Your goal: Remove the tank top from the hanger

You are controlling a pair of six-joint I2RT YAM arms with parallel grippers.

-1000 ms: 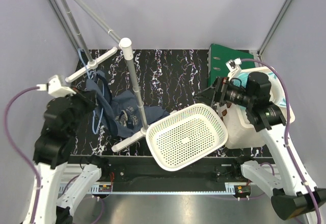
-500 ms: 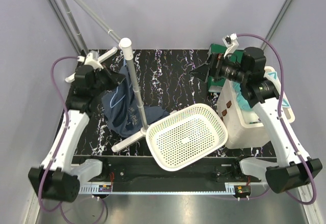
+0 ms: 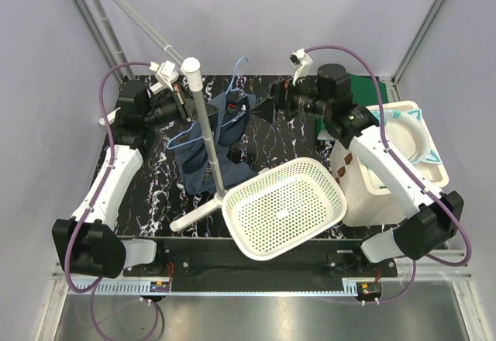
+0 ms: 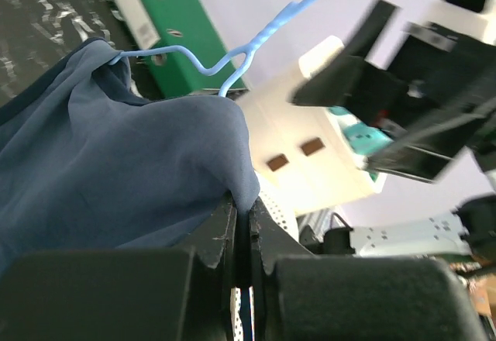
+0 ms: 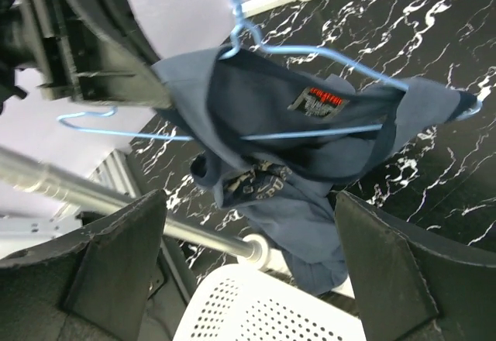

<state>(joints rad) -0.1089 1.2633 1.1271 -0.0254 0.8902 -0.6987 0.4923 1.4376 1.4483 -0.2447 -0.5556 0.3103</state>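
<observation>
Left hand (image 4: 244, 206) tight on tank top (image 4: 116, 155)

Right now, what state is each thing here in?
hanger, up in the air, hook on nothing
tank top, on the hanger, bunched
left gripper, shut on the tank top
right gripper, open, holding nothing
basket, empty

pale lilac walls (image 3: 310, 15) around black marbled table (image 3: 155, 190)
</observation>
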